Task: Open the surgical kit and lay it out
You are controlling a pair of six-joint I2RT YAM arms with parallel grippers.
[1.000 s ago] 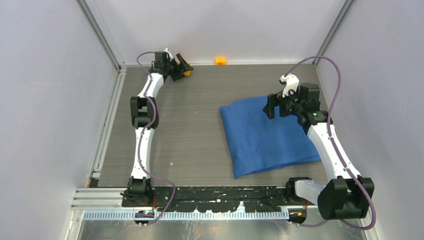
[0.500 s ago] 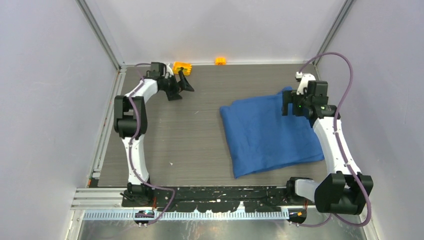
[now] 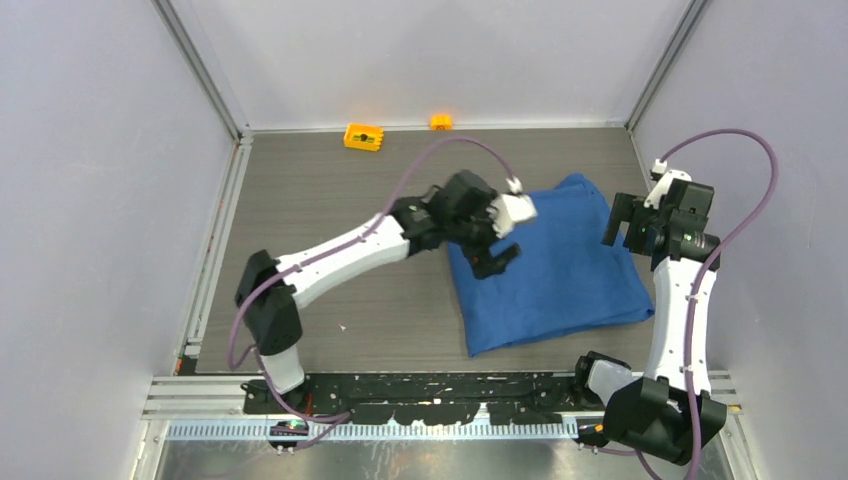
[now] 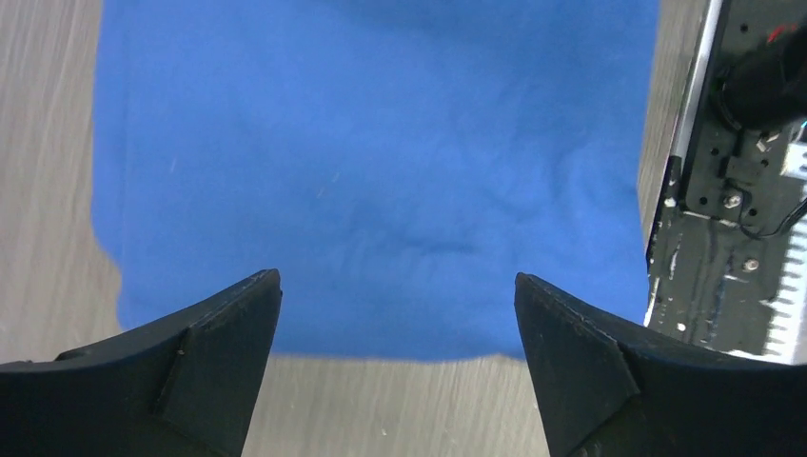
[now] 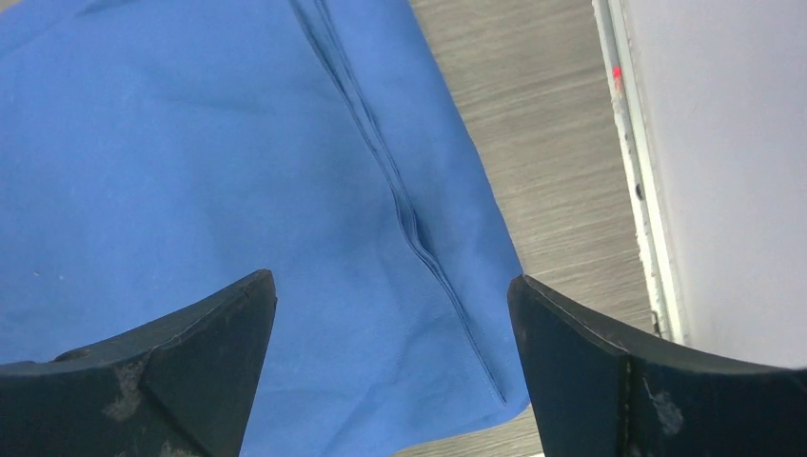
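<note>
- softly folded, the blue wrap (image 3: 565, 275) lies squarish on the woodgrain surface's (image 3: 330, 190) right side.
- left jaws wide, empty, over its left edge.
- right jaws wide, empty, over its right hem.

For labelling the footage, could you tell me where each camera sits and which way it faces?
Top external: above and behind the robot, looking down on the table; shows it whole, left gripper and right gripper.
Left wrist: on the left wrist, facing down at the blue wrap; own fingers show.
Right wrist: likewise, over the wrap's right edge; own fingers show.
Shared: the wrap.
</note>
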